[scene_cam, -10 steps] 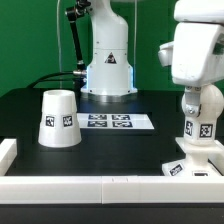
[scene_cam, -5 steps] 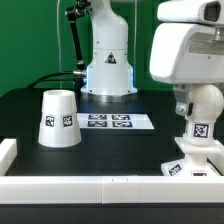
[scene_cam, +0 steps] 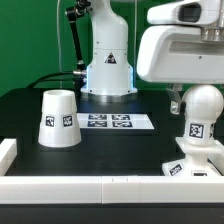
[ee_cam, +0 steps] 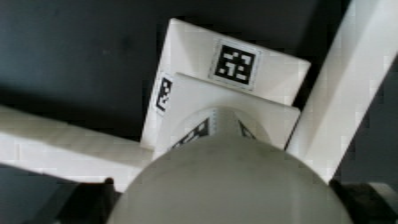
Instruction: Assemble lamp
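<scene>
Overhead, a closed gripper held the bulb on the lamp base

Seen from the exterior view, a black table (scene_cam: 110, 150) carried three white lamp parts, each marked with black-and-white square tags. The stepped square base (scene_cam: 200, 160) sat near the table's front edge, toward the corner at the exterior view's right. The bulb (scene_cam: 202, 104) stood upright on the base, round head uppermost, with a tag on its neck. The robot arm (scene_cam: 185, 45), a large white housing, hung directly above the bulb's head.

The wrist view looked straight down the bulb. Its rounded head filled the nearest part of that picture, and the base with one of its tags lay beyond. The gripper (ee_cam: 222, 195) had its jaws closed on either side of the bulb's head and gripped it.

The cone-shaped shade (scene_cam: 58, 118) stood wide end down toward the table's edge at the exterior view's left, well apart from the base. The marker board (scene_cam: 118, 122) lay flat between them, farther back. A white pedestal (scene_cam: 107, 65) rose at the table's back edge. A low white rail (scene_cam: 90, 185) ran along the front edge.
</scene>
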Controlling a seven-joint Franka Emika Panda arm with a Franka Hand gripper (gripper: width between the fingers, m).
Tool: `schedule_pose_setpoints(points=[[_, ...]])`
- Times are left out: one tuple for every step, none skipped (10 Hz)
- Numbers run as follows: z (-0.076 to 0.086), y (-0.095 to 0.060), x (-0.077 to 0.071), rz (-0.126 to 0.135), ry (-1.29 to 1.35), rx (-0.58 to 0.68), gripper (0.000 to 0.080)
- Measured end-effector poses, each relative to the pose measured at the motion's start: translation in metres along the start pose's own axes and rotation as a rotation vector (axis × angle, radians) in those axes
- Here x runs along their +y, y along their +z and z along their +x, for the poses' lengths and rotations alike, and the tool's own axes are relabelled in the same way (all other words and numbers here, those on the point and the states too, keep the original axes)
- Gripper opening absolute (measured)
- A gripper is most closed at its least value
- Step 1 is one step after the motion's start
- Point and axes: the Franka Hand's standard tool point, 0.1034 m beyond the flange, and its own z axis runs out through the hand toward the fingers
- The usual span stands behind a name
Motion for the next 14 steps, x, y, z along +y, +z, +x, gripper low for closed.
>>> schedule_pose_setpoints(points=[[0.002, 0.000, 0.000, 0.011, 0.045, 0.016, 0.0577], [0.005, 0.001, 0.000, 0.033, 0.142, 0.048, 0.0577], [0.005, 0.001, -0.003, 0.037, 0.216, 0.049, 0.0577], [0.005, 0.001, -0.004, 0.042, 0.264, 0.048, 0.0577], [0.005, 0.000, -0.006, 0.053, 0.377, 0.045, 0.0577], [0.005, 0.000, -0.007, 0.058, 0.427, 0.043, 0.0577], [0.005, 0.000, -0.007, 0.061, 0.495, 0.041, 0.0577], [0.005, 0.000, -0.007, 0.066, 0.572, 0.039, 0.0577], [0.003, 0.000, -0.006, 0.081, 0.667, 0.037, 0.0577], [0.002, 0.000, -0.008, 0.090, 0.791, 0.032, 0.0577], [0.002, 0.000, -0.009, 0.099, 0.875, 0.027, 0.0577], [0.002, 0.000, -0.010, 0.108, 0.977, 0.018, 0.0577], [0.002, 0.000, -0.012, 0.116, 1.058, 0.011, 0.0577], [0.002, 0.000, -0.012, 0.121, 1.111, 0.005, 0.0577]])
